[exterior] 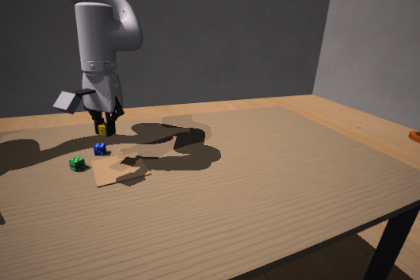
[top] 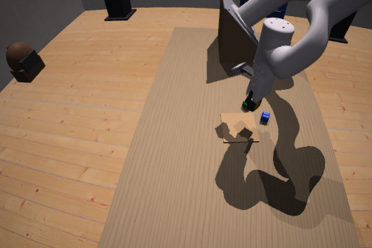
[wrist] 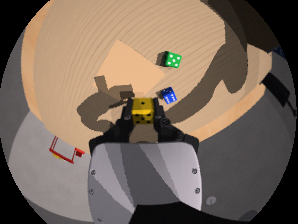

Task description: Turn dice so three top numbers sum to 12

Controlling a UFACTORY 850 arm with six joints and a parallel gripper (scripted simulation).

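My gripper [exterior: 104,127] is shut on a yellow die [exterior: 102,129] and holds it in the air above the table, behind the mat. The wrist view shows the yellow die [wrist: 141,111] between the fingertips. The small tan mat [exterior: 120,170] lies flat on the table with no die on it. A blue die [exterior: 100,148] rests on the table just off the mat's far edge. A green die [exterior: 76,163] rests on the table beside the mat's left edge. In the top view the gripper [top: 250,103] half hides the green die [top: 244,105], and the blue die [top: 265,117] sits right of the mat [top: 239,127].
A dark upright panel [top: 233,43] stands on the table behind the arm. A brown object [top: 22,61] sits on the floor far to the left. An orange item [exterior: 415,136] lies on the floor beyond the table's far right edge.
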